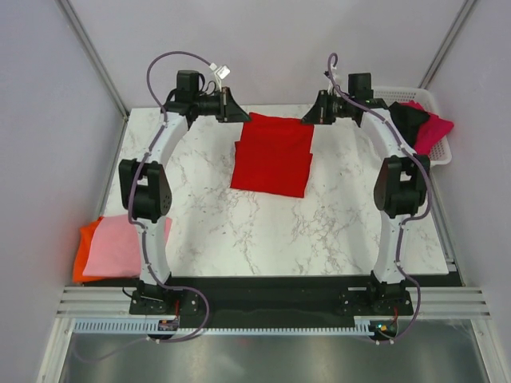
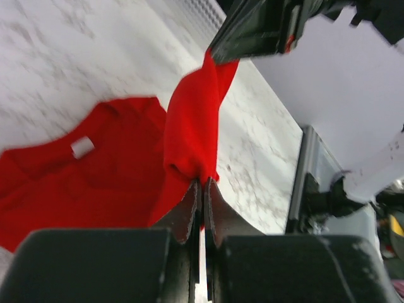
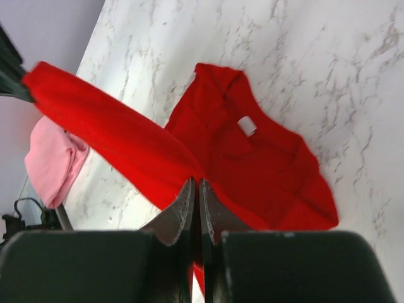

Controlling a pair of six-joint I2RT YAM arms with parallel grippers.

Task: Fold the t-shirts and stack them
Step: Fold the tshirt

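Red t-shirt [image 1: 271, 159] lies far centre of table [image 1: 239, 231], near edge lifted. Left end effector [image 2: 202, 186] pinched shut on one end of that edge; right end effector [image 3: 196, 186] closed tight on other end, with cloth stretched between them. Judgement: fabric light and limp, sags wherever unsupported, and thin bunched edge may slip from pinch. Best hold is two corners at once. Pink t-shirt [image 1: 120, 243] sits on orange t-shirt [image 1: 78, 255] at table's left edge.

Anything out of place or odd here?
Nothing damaged. Black t-shirt and magenta t-shirt spill over the basket rim, far right. Pink t-shirt on orange t-shirt seems to overhang the table's left edge. Red t-shirt hangs pinched between left end effector and right end effector.
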